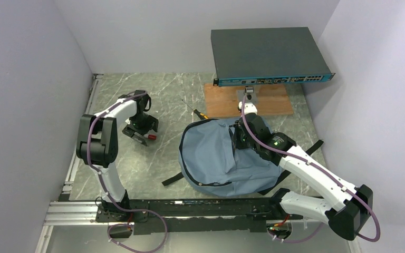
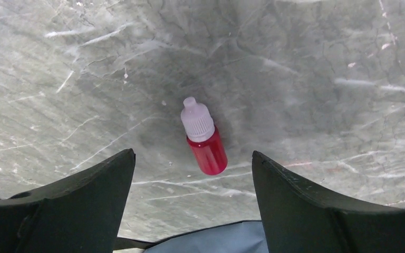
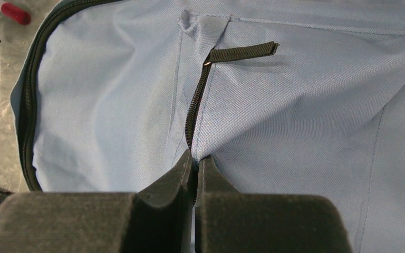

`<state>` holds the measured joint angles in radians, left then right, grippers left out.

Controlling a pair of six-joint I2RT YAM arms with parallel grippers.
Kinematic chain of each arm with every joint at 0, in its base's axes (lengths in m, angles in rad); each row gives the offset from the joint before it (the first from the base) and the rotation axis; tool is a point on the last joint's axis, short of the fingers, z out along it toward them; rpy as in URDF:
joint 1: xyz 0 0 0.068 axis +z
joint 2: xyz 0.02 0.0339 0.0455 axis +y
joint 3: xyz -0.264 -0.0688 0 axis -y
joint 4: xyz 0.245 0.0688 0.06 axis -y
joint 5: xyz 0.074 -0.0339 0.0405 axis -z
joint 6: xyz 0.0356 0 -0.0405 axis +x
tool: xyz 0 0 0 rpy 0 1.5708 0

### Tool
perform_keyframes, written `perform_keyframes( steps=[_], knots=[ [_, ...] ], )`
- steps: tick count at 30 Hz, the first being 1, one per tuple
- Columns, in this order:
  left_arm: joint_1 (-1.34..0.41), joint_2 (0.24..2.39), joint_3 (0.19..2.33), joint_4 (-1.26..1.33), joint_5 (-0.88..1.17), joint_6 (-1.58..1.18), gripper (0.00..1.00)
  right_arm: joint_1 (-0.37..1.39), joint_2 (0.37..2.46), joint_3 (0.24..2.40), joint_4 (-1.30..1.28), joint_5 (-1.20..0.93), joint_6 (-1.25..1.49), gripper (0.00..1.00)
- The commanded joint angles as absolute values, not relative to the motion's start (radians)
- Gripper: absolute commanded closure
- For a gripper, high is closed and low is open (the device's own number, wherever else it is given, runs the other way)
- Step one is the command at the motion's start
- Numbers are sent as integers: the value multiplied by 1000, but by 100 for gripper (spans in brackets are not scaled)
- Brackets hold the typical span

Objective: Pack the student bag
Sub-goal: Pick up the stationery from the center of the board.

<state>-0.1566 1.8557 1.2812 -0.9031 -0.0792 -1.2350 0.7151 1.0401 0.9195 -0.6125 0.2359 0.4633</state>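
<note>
The left tool [image 2: 192, 154] hangs open over a red bottle [image 2: 205, 147] on the counter [image 2: 321, 79], while the right tool [image 3: 195, 161] is pinched tight on the student bag [image 3: 295, 105].

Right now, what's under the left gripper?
A small red bottle with a white cap lies on the grey table between the left gripper's open fingers, untouched. The fingers hide the table beneath them.

Red dropper bottle [image 2: 204, 138] on table [image 2: 321, 63] — left gripper [image 2: 192, 154] spread.
</note>
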Motion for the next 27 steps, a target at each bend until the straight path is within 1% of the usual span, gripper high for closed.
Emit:
perform_keyframes(
  steps=[1,4,7,8,10,11,14,15,16,18,20,21,27],
  knots=[
    [-154,1886,1312,-947,-103,-1299,16,723,1011,947,-535,243,431,100],
    [-153,1898,1307,-938,-122,-1306,23,723,1012,953,-537,247,427,100],
    [-153,1915,1311,-906,-120,-1276,26,723,1010,950,-532,241,429,100],
    [-153,1931,1320,-905,-110,-1262,33,723,1008,948,-530,240,432,100],
    [-153,1949,1341,-912,-104,-1230,54,722,1005,943,-528,239,437,100],
    [-153,1953,1347,-919,-111,-1221,59,722,1005,943,-529,239,437,100],
    [-150,1944,1334,-909,-136,-1202,60,723,1005,947,-534,236,443,100],
    [-148,1937,1327,-902,-135,-1195,65,723,1005,948,-535,235,444,100],
    [-146,1927,1312,-888,-124,-1180,75,723,1006,949,-537,235,444,100],
    [-143,1897,1287,-868,-105,-1157,89,723,1011,954,-544,239,445,100],
    [-143,1850,1246,-840,-84,-1124,98,723,1018,963,-551,242,445,100],
    [-143,1821,1215,-809,-57,-1101,100,723,1020,967,-553,242,446,100],
    [-155,1625,1037,-648,178,-930,100,723,1045,977,-555,234,465,100]
  ],
)
